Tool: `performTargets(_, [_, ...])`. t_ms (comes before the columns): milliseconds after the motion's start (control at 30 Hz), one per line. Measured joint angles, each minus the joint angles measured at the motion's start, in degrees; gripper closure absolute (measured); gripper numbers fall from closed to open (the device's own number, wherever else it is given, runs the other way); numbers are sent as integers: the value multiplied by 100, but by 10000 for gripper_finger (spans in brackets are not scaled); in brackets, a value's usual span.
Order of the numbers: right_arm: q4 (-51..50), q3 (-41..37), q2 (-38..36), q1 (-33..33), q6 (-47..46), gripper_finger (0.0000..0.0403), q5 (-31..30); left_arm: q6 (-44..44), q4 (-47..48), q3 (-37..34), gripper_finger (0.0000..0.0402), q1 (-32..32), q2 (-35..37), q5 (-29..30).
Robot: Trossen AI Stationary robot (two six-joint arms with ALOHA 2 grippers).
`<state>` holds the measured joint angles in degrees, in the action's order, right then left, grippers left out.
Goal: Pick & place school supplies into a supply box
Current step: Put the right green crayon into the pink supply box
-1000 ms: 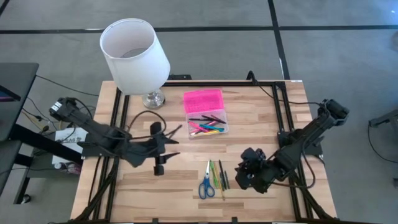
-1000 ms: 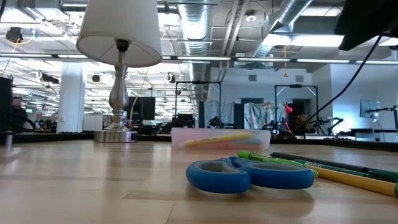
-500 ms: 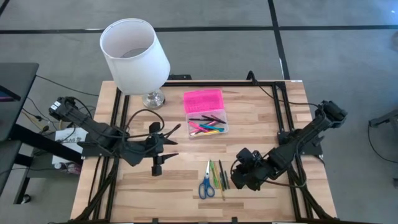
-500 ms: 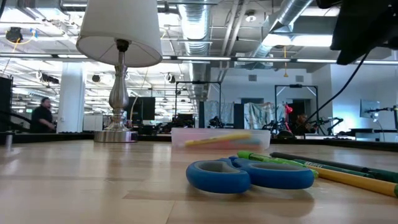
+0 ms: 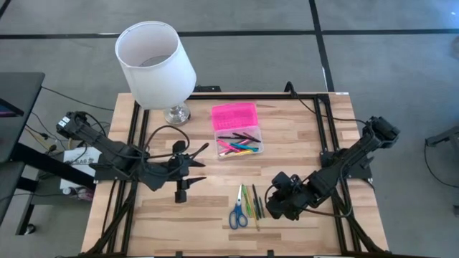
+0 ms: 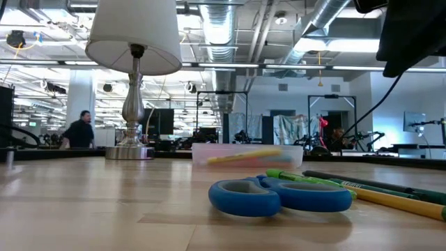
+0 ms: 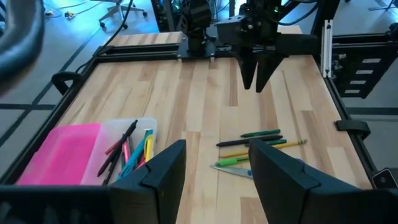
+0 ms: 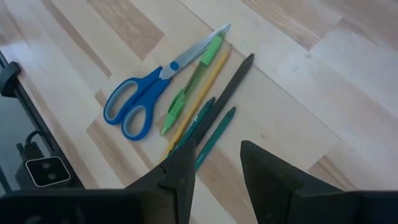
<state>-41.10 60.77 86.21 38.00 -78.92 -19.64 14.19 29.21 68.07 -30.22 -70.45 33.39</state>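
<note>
1. Since the earlier frame, the right gripper has been brought a little closer to the loose pens, and a person far behind the table has moved to the right; the left arm is seen almost where it was.
2. On the table, a white lamp is placed at the far left corner.
3. Above the table's left half, the left gripper is held with its fingers apart and nothing between them.
4. Just beside the pens, the right gripper is held above them, fingers apart, nothing gripped.
5. At the far middle, the box is found open, its pink lid laid back, with several pens inside.
6. Blue scissors are lying near the front edge, touching the pens on their left.
</note>
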Motion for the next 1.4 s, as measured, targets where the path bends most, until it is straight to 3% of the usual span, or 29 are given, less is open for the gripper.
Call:
performTargets(633, [651,0,83,22,-184,283,13,-101,-42,0,231,0,-1,31])
performTargets(1000, [1080,2,965,13,-926,283,675,-6,-61,0,231,20,-1,148])
performTargets(1300, [788,-7,1281,-90,-1257,283,682,-202,-59,0,231,29,-3,175])
performTargets(1400, [1101,20,1495,-117,-1233,283,700,-339,-59,-2,231,48,-3,175])
